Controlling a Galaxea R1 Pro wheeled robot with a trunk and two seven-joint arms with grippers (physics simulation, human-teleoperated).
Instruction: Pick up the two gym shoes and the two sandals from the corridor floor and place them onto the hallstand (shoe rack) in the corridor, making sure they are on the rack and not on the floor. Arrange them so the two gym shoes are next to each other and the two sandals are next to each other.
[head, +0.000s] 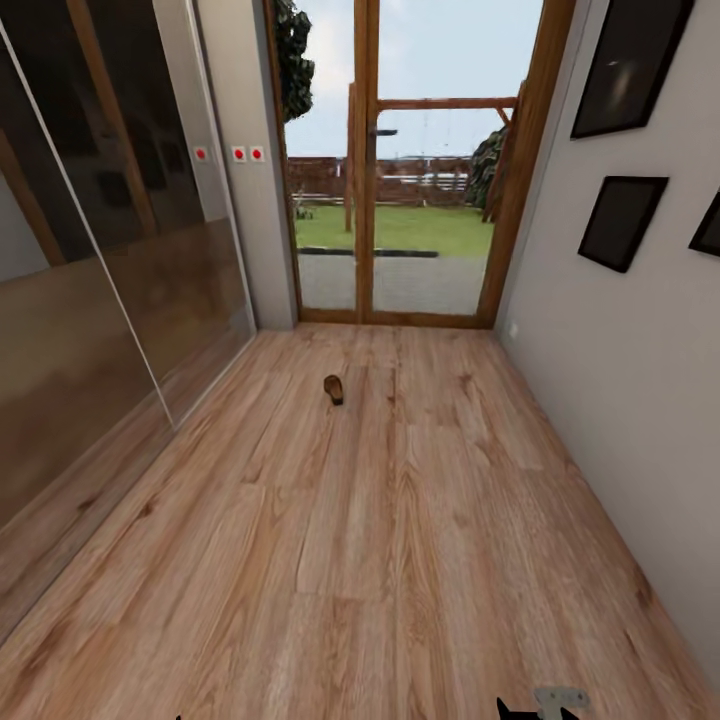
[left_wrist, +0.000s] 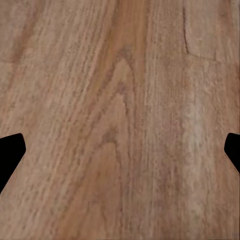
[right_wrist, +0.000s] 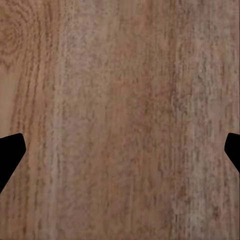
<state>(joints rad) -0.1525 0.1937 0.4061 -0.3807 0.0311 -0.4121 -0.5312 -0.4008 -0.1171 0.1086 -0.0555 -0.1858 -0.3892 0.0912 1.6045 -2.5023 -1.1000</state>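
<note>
1. Sandal (head: 334, 389) first: we see one small brown shoe lying alone on the corridor floor (head: 400, 560), well ahead of us, roughly midway between us and the glass door (head: 400, 200). We take it for one of the sandals, though it is too small to be sure.
2. Around it, bare planks run to the mirrored wardrobe (head: 90, 330) on the left and to a grey wall with dark picture frames (head: 620, 220) on the right.
3. Our left gripper (left_wrist: 120, 150) hangs over plain wood, fingertips (left_wrist: 10, 155) at the far edges of its wrist view, spread wide, nothing between them.
4. Our right gripper (right_wrist: 120, 150) reads the same: wide apart and empty above the floor.
5. Risks, as we judge them: the sandal is far off, so we must drive closer; overshooting could nudge it with the base. Its slim, low profile may let the fingers scrape the planks or slip off the straps.
</note>
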